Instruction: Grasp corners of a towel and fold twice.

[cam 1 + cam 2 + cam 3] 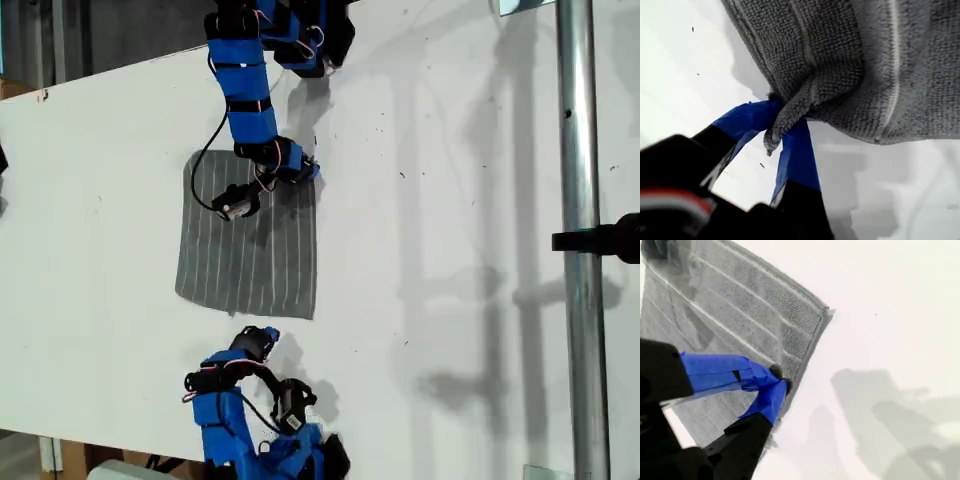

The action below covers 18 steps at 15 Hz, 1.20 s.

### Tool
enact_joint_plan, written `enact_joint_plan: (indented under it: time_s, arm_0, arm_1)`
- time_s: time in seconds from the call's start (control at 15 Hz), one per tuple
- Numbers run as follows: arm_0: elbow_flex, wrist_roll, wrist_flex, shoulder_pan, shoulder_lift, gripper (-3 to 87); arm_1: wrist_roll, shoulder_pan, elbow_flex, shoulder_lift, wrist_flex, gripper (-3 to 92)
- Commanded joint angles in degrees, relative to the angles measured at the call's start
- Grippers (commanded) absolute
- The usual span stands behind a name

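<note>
While the towel [248, 240] lies mostly flat mid-surface [450, 200], my first gripper [785, 117] is clamped on a bunched corner [777, 127]. My second gripper [780, 382] has jaws closed over the towel edge; can't tell if fabric's pinched.

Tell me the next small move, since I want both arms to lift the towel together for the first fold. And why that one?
Probably open my second gripper and shift it onto the flat corner. My first gripper pinches a bunched bit of the towel, while my second one's jaws look shut at the towel's edge, short of that corner.
</note>
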Motion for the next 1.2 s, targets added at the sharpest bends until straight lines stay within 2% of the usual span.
enact_joint_plan:
  time_s: [0.0, 0.07, 0.2, 0.27, 0.6, 0.8, 1.0, 1.13]
  arm_0:
    - [-17.67, 0.97, 6.77, -1.32, -13.18, 27.5]
    - [-25.58, 2.46, 11.25, -1.14, -19.34, 32.2]
    - [-39.81, 6.5, 18.9, -0.35, -29.36, 34.4]
    - [-40.96, 6.86, 19.07, 0.7, -29.88, 33.6]
    - [-30.5, 2.11, 13.18, 7.03, -29.27, 31.1]
    - [-20.13, -0.7, 5.54, 7.12, -27.42, 30.4]
    - [-21.18, 0.26, 4.83, 4.22, -28.65, 30.1]
    - [-23.99, 1.05, 7.56, 2.72, -28.04, 29.7]
  arm_1:
    - [0.0, -0.18, 0.09, 1.67, -1.32, -0.1]
    - [0.0, -0.18, 0.26, 1.93, -1.58, -0.1]
    - [0.0, -0.18, 0.79, 2.37, -1.85, -0.1]
    - [0.0, -0.26, 1.23, 2.81, -2.11, -0.1]
    - [0.53, -0.26, 4.13, 5.8, -3.6, -0.1]
    - [0.88, -0.62, 4.31, 6.06, -3.69, -0.1]
    - [0.88, -0.62, 4.57, 6.42, -3.87, -0.1]
    - [0.88, -0.44, 4.75, 6.5, -3.87, -0.1]
